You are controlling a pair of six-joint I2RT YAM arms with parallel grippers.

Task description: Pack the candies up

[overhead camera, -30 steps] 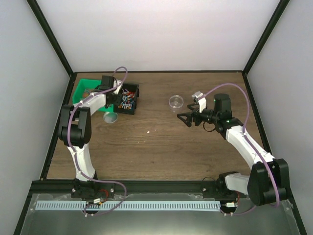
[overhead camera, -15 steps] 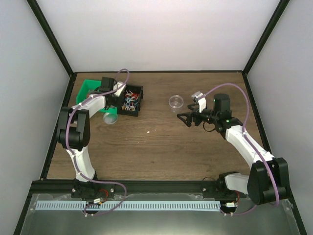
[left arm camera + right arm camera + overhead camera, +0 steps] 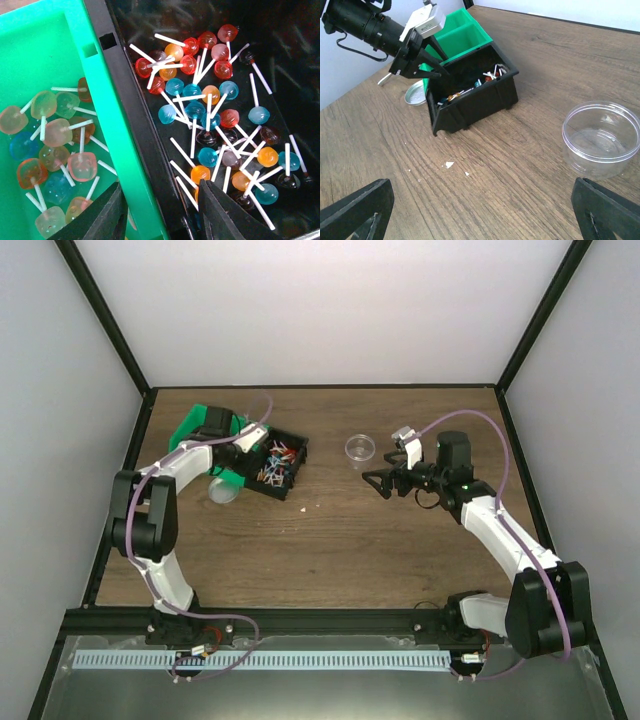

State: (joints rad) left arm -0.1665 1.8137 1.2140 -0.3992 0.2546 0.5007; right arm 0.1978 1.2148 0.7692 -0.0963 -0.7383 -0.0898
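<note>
Brown wood table, white walls, black bin of candies, green bin of paler lollipops, clear tub, left gripper pinching black bin wall, right gripper spread.

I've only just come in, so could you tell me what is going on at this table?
The robot is working on packing the candies, small lollipops piled in the black bin. The left tool is down at that bin, one finger inside it and the other over the neighbouring green bin, straddling their adjoining walls; whether it pinches them is unclear. The right tool hangs open above the table beside an empty clear round container. No candy is in the container yet.
</note>
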